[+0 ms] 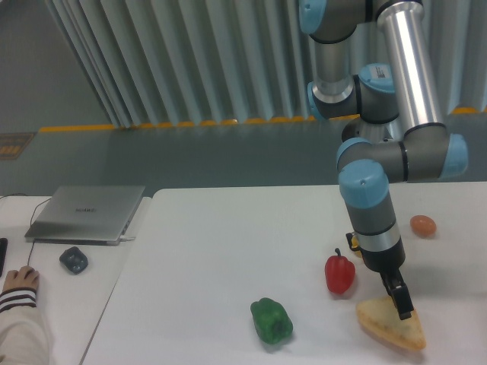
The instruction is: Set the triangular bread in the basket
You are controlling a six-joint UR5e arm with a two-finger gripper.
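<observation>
The triangular bread [386, 325] lies flat near the table's front right edge, pale on top with a golden crust. My gripper [402, 306] points down and touches or hovers over the bread's upper right part; I cannot tell which. Its dark fingers [399, 295] overlap from this angle, so I cannot tell whether they are open or shut. No basket is in view.
A red pepper [340, 274] stands just left of the arm and a green pepper [272, 320] lies further left. A brown egg [423, 225] sits at the right. The arm hides most of the yellow pepper [351, 242]. A laptop [87, 213], mouse [74, 259] and a person's hand [19, 281] are at the far left.
</observation>
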